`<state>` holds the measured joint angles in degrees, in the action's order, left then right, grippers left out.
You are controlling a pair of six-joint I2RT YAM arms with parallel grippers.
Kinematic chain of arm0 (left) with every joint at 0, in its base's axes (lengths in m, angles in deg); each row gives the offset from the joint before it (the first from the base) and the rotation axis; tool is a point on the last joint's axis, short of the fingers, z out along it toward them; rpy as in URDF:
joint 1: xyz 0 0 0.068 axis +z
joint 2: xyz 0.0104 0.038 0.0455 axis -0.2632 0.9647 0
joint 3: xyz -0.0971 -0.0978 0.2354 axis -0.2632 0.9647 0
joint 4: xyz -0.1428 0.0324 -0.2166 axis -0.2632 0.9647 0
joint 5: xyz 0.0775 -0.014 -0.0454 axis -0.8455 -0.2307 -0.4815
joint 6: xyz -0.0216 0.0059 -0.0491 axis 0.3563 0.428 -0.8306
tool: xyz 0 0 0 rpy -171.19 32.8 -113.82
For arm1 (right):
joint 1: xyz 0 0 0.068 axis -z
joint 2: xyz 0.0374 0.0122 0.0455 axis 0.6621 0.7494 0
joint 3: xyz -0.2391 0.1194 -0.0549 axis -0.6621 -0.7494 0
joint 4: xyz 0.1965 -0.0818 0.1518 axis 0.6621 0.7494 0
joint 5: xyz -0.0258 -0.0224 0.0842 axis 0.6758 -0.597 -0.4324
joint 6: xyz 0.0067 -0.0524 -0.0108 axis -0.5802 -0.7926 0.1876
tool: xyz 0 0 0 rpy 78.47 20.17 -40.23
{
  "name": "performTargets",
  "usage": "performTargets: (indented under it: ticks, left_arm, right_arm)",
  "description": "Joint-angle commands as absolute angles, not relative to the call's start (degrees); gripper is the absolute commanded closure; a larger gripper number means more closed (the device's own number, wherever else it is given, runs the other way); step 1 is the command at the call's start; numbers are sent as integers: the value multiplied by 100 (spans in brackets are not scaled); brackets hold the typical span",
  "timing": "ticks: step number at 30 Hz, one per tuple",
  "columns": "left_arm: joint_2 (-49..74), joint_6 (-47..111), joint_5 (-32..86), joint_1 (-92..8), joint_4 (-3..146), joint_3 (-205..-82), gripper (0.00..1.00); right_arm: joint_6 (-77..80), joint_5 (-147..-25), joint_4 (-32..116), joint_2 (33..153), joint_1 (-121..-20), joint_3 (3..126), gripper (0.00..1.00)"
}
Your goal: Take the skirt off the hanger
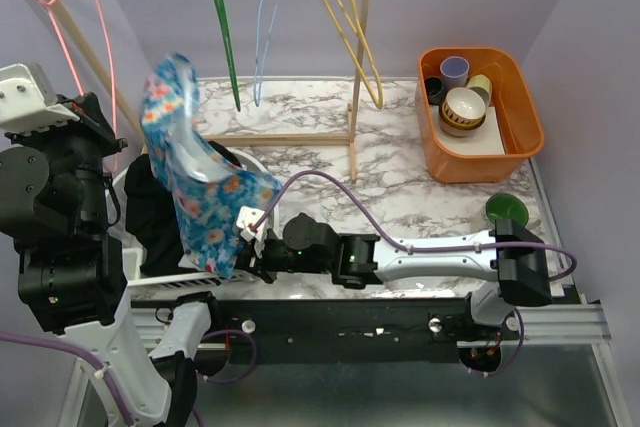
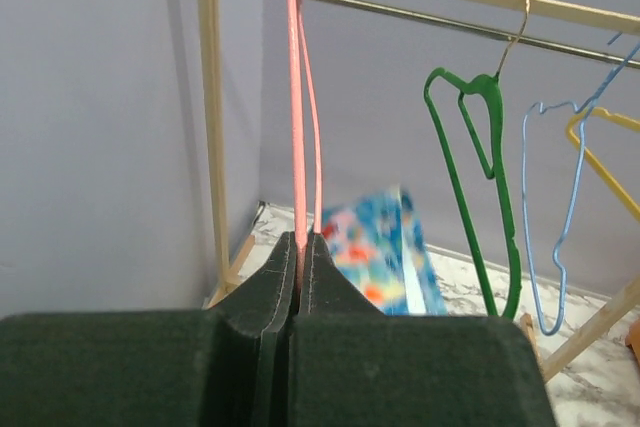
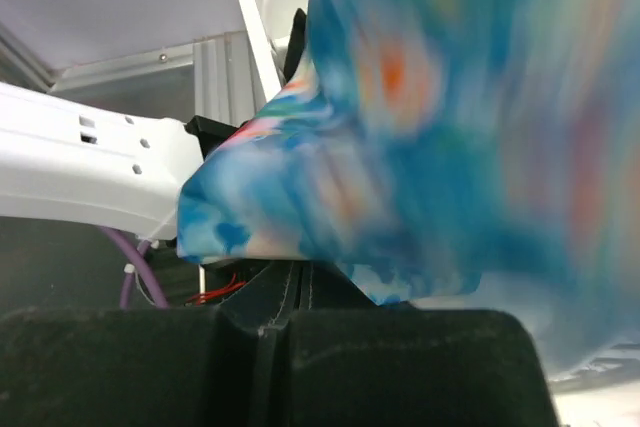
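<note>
Top view: the thin light-blue hanger (image 1: pixel 264 37) hangs bare on the wooden clothes rack (image 1: pixel 300 138), and the blue floral-print skirt hangs from the right gripper in front of the rack's left end, so the removal looks done. The skirt, blurred, hangs over the black cloth in the white basket and hides much of it.

Left wrist view: the left gripper (image 2: pixel 302 242) has its jaws closed on a pink wire hanger (image 2: pixel 297 97) at the rack's left end.

Right wrist view: the right gripper (image 3: pixel 300 277), in front of the rack, has its jaws shut, apparently pinching the floral garment's edge.

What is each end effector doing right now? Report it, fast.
Left end effector: closed on the pink hanger.
Right end effector: closed on the blue floral garment.
</note>
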<state>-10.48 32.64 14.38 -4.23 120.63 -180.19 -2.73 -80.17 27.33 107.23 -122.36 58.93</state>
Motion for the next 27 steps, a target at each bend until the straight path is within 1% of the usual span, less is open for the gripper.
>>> performTargets:
  ticks: [1,5,10,11,15,18,20,23,27]
  left_arm:
    - [-1045,3341,1360,-436,11564,-18187,100]
    - [-1089,3323,1369,-436,11459,-18161,100]
    - [-1089,3367,1254,-436,11450,-18240,100]
    - [-1080,3358,1220,-436,11433,-18258,100]
    - [-1019,3253,1263,-427,11494,-18521,100]
    - [-984,3235,1455,-436,11520,-18820,100]
    - [-1010,3244,1570,-436,11477,-18865,100]
    - [-1045,3235,1597,-436,11564,-18891,100]
    - [-1124,3147,1641,-436,11713,-18978,100]
  right_arm:
    - [-292,-7634,3188,10465,-12267,6003,99]
    - [-459,-7299,3717,10483,-12267,6434,99]
    - [-862,-7526,3867,10517,-12267,6855,99]
    - [-951,-7570,3858,10561,-12267,7109,99]
    - [-1355,-8394,3656,11035,-12267,7741,99]
    - [-1462,-8660,3306,11492,-12267,7937,99]
    - [-1409,-8853,3033,11703,-12267,7946,99]
    - [-1137,-9643,2822,11766,-12267,7937,99]
    - [-1223,-9969,2575,11643,-12267,7675,99]
